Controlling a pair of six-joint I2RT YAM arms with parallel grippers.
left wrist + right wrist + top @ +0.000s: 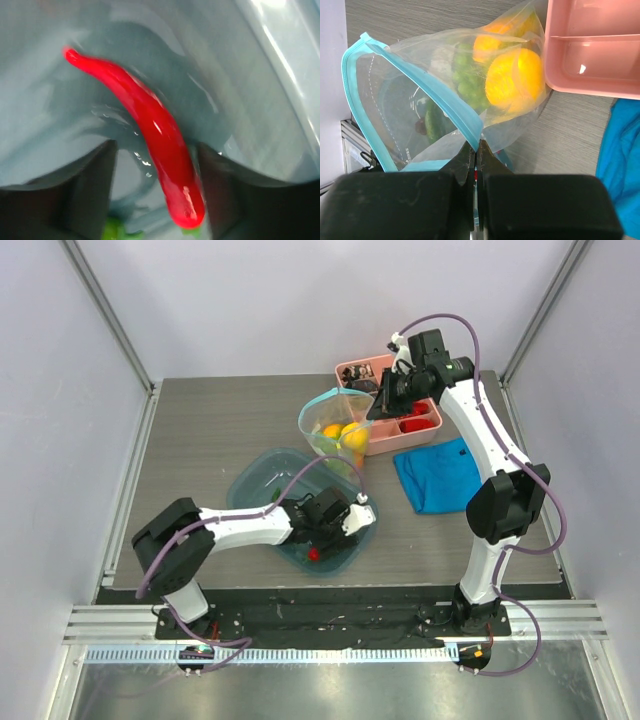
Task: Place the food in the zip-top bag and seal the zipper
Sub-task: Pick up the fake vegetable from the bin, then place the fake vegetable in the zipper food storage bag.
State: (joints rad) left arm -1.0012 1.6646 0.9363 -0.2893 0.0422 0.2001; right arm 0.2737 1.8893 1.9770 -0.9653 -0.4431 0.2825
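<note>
Left gripper (pixel 155 165) inside teal tray (pixel 255 475), jaws parted astride red chili (pixel 150 120); right gripper (pixel 476 150) beyond the tray, jaws closed on zipper (pixel 435 96) of zip-top bag (pixel 405 115) containing yellow-orange and green food (pixel 515 80).

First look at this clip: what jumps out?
The right gripper pinches the zip-top bag at its zipper beside the pink box, mouth open, with orange fruit and green grapes inside. In the teal tray, the left gripper straddles a red chili, jaws open.

The zip-top bag (pixel 395 112) gapes, zipper (pixel 436 95) unsealed — mango (pixel 516 80), grapes (pixel 468 89) inside — red chili (pixel 150 131) outside.
</note>
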